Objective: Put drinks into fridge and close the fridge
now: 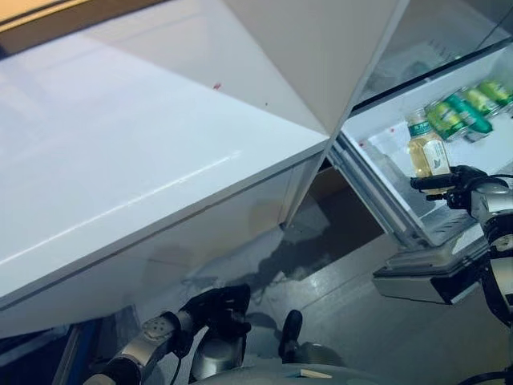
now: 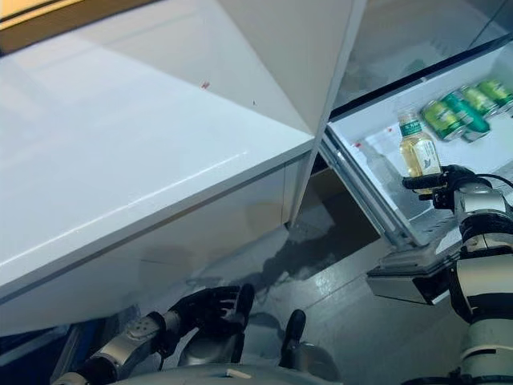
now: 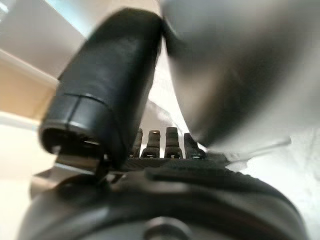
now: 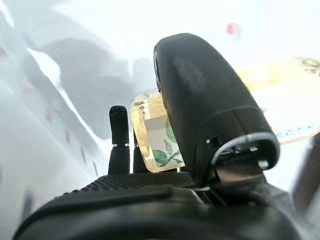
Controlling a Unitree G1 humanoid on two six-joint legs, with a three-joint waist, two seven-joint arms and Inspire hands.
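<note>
A clear bottle of yellow drink with a green cap and label point(image 1: 426, 149) is held above the white shelf point(image 1: 385, 132) of the open fridge, at the right. My right hand point(image 1: 455, 183) is shut on its lower part, thumb point(image 4: 200, 110) on one side and fingers behind it; the bottle also shows in the right wrist view point(image 4: 155, 135). Green cans point(image 1: 469, 108) lie on the same shelf just beyond it. My left hand point(image 1: 218, 309) hangs low by my body, fingers relaxed and empty; its thumb point(image 3: 105, 95) shows in the left wrist view.
A large white panel point(image 1: 120, 160) slants across the left and middle, its corner edge point(image 1: 329, 136) close beside the fridge shelf. Grey floor point(image 1: 337, 265) lies below, between the panel and the shelf.
</note>
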